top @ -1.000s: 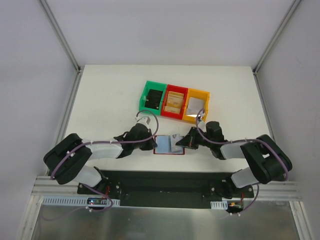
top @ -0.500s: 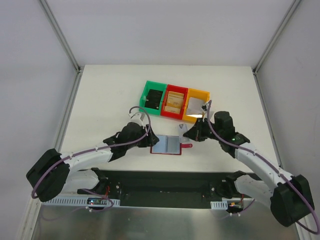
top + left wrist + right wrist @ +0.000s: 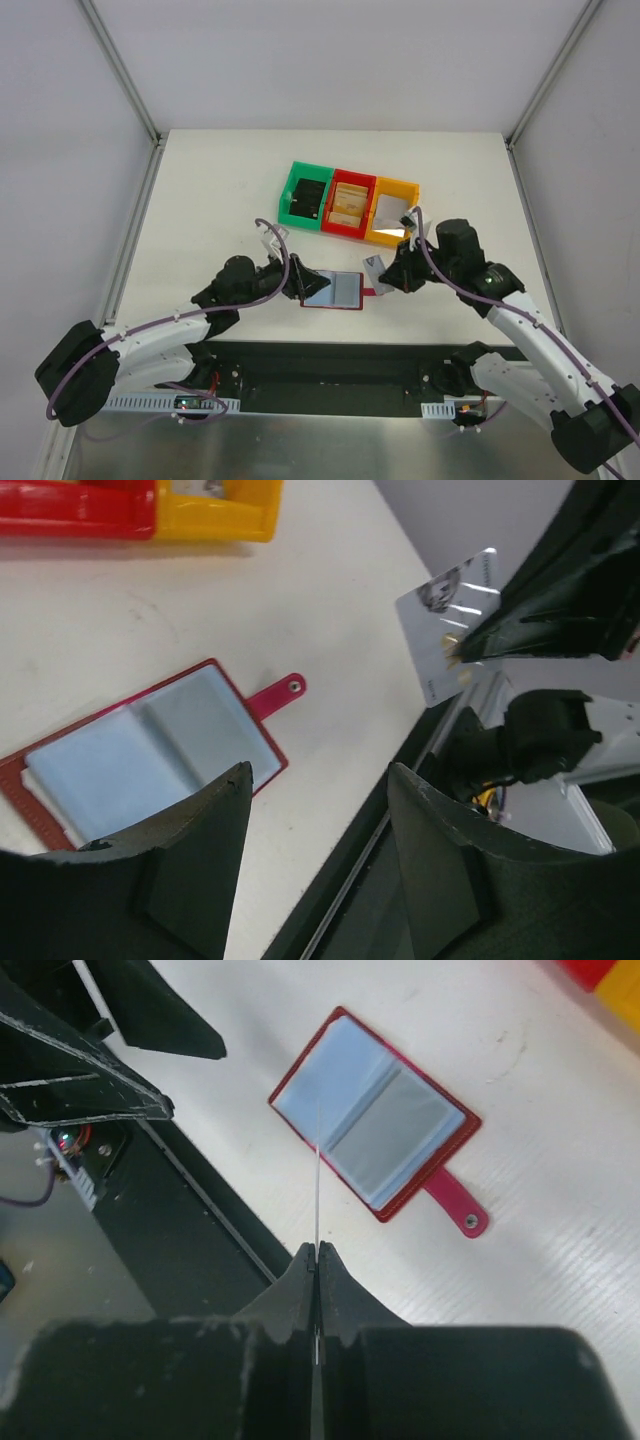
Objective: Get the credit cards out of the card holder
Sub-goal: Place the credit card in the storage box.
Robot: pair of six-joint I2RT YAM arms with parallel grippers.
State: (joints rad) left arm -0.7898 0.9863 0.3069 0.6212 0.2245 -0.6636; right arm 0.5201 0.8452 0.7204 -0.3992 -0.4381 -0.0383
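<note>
- While the card holder (image 3: 335,290) lies open on the near desk (image 3: 200,200), your right jaws clamp a credit card (image 3: 447,625) just right of it.
- Left jaws gape at its left edge.
- Cards seem thin, stiff, slick: pinch edges.

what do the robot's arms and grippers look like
Both the left arm and right arm have white links between bulky black joints, with a purple cable running along each. The left gripper and right gripper are matte black, each with two flat, wedge-shaped fingers. No markings show.
</note>
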